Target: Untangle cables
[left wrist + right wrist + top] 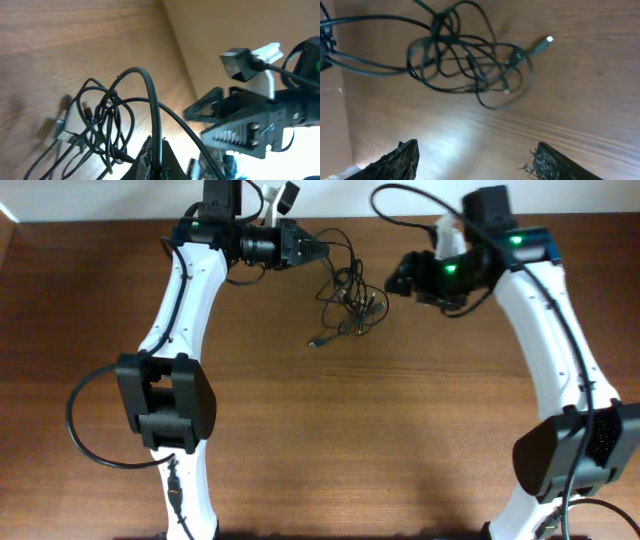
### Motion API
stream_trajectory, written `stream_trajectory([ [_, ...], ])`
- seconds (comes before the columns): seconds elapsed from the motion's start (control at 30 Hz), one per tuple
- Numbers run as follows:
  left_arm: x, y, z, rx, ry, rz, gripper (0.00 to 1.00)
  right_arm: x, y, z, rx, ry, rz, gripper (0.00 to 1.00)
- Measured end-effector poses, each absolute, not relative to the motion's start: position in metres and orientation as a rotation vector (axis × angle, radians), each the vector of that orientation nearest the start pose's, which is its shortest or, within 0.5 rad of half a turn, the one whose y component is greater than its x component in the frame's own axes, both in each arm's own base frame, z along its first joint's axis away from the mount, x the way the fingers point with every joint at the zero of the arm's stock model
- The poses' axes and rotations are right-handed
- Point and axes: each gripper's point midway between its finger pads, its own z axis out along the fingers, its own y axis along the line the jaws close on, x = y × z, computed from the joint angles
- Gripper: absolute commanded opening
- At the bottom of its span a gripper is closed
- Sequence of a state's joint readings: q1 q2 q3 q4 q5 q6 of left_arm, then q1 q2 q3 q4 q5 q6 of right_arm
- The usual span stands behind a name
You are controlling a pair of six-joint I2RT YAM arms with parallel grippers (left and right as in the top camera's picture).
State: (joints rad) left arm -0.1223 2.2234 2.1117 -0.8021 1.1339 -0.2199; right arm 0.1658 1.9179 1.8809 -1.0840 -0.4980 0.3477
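Pinching a strand of the cables (348, 298), the left claw (323, 251) is clenched tight, the tangle hangs in the air between the arms, right claw (393, 282) spread wide, released, just beside it

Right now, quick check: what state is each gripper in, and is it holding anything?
The left gripper is shut on one strand of the cables.
The right gripper is open and holds nothing.

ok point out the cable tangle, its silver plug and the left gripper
cable tangle (356, 304), overhead view, knot's middle
silver plug (549, 39), right wrist view, bright tip
left gripper (322, 251), overhead view, between fingertips
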Motion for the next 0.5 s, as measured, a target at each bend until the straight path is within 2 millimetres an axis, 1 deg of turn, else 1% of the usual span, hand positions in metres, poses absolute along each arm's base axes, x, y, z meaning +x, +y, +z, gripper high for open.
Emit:
stream_trajectory([
  [0.03, 0.495, -0.219, 0.241, 0.375, 2.274, -1.570, 0.00, 0.436, 0.165, 0.210, 0.089, 2.714, 0.830, 0.73],
  [0.07, 0.493, -0.222, 0.242, 0.375, 2.276, -1.586, 0.00, 0.438, 0.176, 0.209, 0.100, 2.709, 0.835, 0.70],
  [0.1, 0.492, -0.224, 0.243, 0.378, 2.276, -1.596, 0.00, 0.440, 0.182, 0.208, 0.109, 2.705, 0.830, 0.66],
  [0.13, 0.489, -0.230, 0.243, 0.388, 2.278, -1.610, 0.00, 0.441, 0.187, 0.206, 0.127, 2.707, 0.825, 0.65],
  [0.17, 0.485, -0.237, 0.243, 0.402, 2.282, -1.620, 0.00, 0.443, 0.192, 0.203, 0.141, 2.707, 0.819, 0.60],
  [0.2, 0.479, -0.249, 0.244, 0.430, 2.285, -1.638, 0.00, 0.446, 0.194, 0.197, 0.171, 2.714, 0.813, 0.58],
  [0.23, 0.473, -0.259, 0.244, 0.456, 2.288, -1.650, 0.00, 0.450, 0.193, 0.192, 0.205, 2.718, 0.800, 0.52],
  [0.3, 0.466, -0.272, 0.244, 0.490, 2.291, -1.664, 0.00, 0.456, 0.192, 0.183, 0.249, 2.723, 0.785, 0.42],
  [0.33, 0.463, -0.277, 0.245, 0.505, 2.290, -1.672, 0.00, 0.458, 0.192, 0.176, 0.268, 2.735, 0.775, 0.40],
  [0.37, 0.461, -0.280, 0.245, 0.514, 2.289, -1.674, 0.00, 0.459, 0.191, 0.168, 0.289, 2.750, 0.767, 0.37],
  [0.43, 0.462, -0.279, 0.245, 0.504, 2.293, -1.676, 0.00, 0.462, 0.191, 0.156, 0.315, 2.770, 0.753, 0.27],
  [0.47, 0.463, -0.278, 0.245, 0.492, 2.297, -1.679, 0.00, 0.463, 0.191, 0.155, 0.320, 2.771, 0.751, 0.18],
  [0.5, 0.465, -0.278, 0.247, 0.485, 2.288, -1.682, 0.00, 0.464, 0.191, 0.153, 0.319, 2.770, 0.749, 0.11],
])
